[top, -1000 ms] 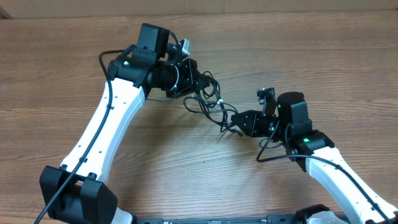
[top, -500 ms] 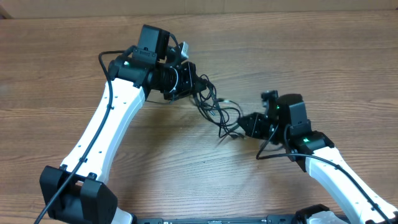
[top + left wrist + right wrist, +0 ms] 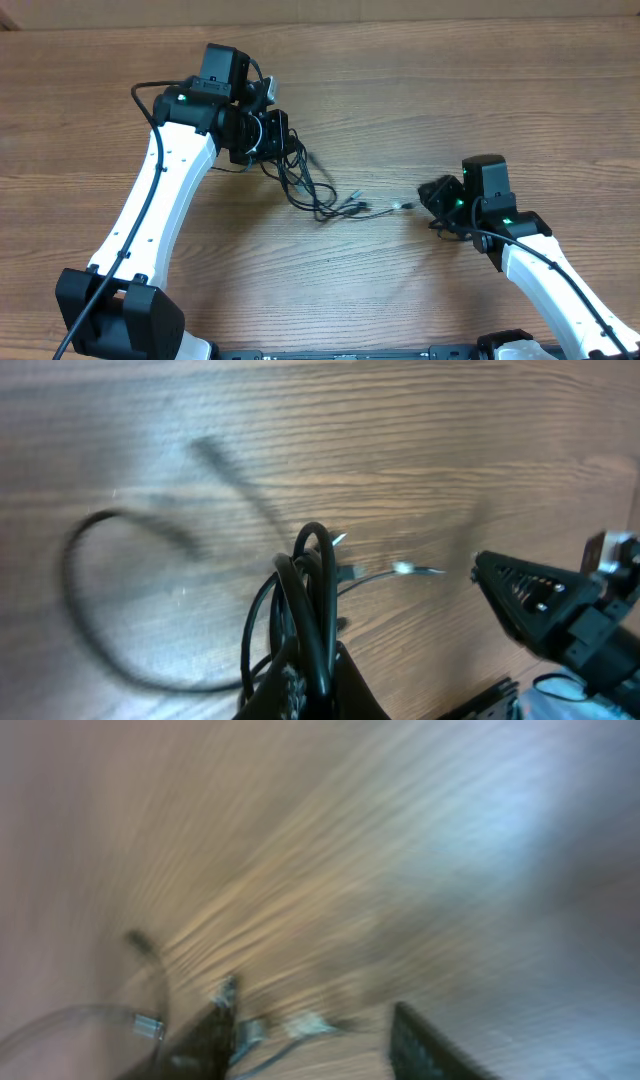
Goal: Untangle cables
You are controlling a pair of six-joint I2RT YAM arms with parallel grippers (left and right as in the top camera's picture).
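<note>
The cables [image 3: 318, 192] are a bunch of thin black cords on the wood table. They trail right to silver-tipped plug ends [image 3: 403, 206]. My left gripper [image 3: 281, 143] is shut on the upper end of the bunch. In the left wrist view the black loops [image 3: 312, 575] rise from between its fingers [image 3: 306, 685]. My right gripper [image 3: 431, 193] is open, just right of the outermost plug. In the blurred right wrist view a silver plug [image 3: 308, 1023] lies on the table between the spread fingers [image 3: 315, 1045], not gripped. The right gripper also shows in the left wrist view [image 3: 530, 605].
The brown wood table [image 3: 420, 90] runs in all directions around the arms. The white left arm [image 3: 160, 210] crosses the left side and the right arm [image 3: 545, 270] sits at the lower right. A dark base bar [image 3: 350, 352] lies at the front edge.
My left gripper has pulled left with the bunch and my right gripper has drawn back to the right. The cords, bunched between the two grippers before, now stretch out along the table.
</note>
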